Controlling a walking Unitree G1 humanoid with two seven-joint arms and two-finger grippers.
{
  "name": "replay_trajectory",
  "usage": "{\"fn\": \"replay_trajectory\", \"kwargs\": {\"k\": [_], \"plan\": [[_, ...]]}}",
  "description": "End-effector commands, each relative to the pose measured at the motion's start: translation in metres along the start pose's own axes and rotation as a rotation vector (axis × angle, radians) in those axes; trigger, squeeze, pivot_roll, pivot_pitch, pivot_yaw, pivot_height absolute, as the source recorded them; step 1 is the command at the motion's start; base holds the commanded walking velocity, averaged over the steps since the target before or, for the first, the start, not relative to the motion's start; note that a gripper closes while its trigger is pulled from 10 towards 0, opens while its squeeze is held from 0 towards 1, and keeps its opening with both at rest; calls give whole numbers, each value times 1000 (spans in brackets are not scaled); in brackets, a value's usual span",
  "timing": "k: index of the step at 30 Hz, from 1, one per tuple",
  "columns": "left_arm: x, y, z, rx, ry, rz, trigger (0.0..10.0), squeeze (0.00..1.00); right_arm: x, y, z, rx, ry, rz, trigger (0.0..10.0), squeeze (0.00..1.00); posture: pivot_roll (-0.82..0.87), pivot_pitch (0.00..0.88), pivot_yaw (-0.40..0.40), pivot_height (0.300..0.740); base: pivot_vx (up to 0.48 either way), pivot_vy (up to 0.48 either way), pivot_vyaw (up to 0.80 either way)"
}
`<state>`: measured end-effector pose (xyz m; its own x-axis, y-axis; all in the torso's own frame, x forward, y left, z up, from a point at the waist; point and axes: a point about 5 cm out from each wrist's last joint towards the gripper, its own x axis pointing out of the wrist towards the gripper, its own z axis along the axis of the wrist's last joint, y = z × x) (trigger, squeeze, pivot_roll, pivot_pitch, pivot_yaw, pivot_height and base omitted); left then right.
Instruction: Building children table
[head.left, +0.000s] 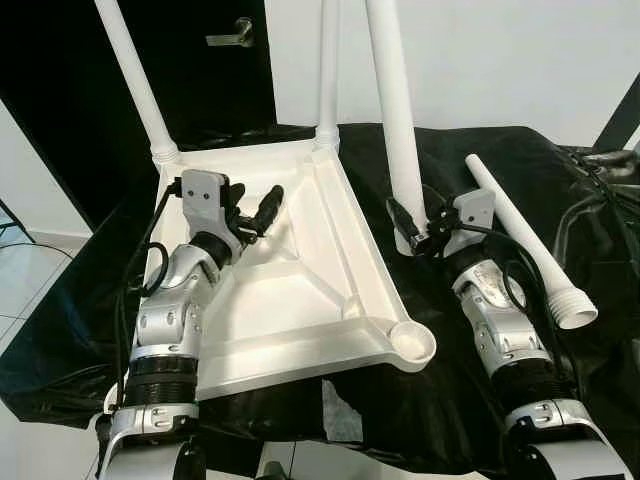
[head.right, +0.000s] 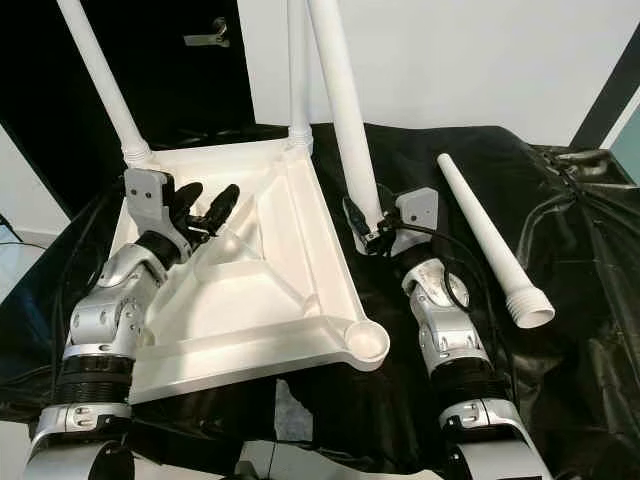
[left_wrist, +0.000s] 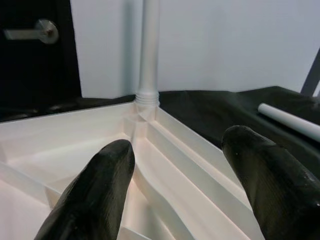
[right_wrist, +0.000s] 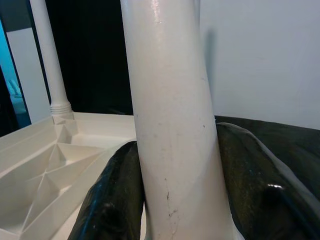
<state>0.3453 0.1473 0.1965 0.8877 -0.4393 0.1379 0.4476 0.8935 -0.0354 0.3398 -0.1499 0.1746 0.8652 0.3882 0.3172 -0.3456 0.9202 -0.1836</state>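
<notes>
Tabletop (head.left: 300, 300), white plastic, lies upside down on a black cloth (head.left: 480, 170), ribbed underside up, its long axis running from about 6 o'clock to 12 o'clock in the head views. Two screwed-in legs rise from its far corners: far-left leg (head.left: 135, 75) tilts toward 11 o'clock, far-right leg (head.left: 329, 70) stands nearly straight up at 12. Empty round socket (head.left: 410, 343) sits at the near-right corner, around 5 o'clock. Right gripper (head.left: 412, 232) is clamped around a third leg (head.left: 395, 110), held upright and leaning slightly toward 11 o'clock, just off the tabletop's right edge. Left gripper (head.left: 255, 208) hovers over the ribbed underside, fingers spread and grasping nothing. Loose leg (head.left: 520, 240) lies on the cloth at 3 o'clock, threaded end nearest the robot, tip pointing to 11 o'clock.
</notes>
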Motion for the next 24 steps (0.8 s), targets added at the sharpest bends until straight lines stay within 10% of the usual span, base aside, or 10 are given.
{"fn": "replay_trajectory", "kwargs": {"k": [1, 24], "plan": [[4, -3, -3, -4, 29, -5, 10000, 0, 4, -1, 4, -5, -23, 10, 10000, 0, 99, 0, 9, 740, 0, 0, 0], [15, -26, 3, -89, -16, -169, 10000, 0, 5, 24, -1, 22, -29, 76, 10000, 0, 89, 0, -3, 740, 0, 0, 0]]}}
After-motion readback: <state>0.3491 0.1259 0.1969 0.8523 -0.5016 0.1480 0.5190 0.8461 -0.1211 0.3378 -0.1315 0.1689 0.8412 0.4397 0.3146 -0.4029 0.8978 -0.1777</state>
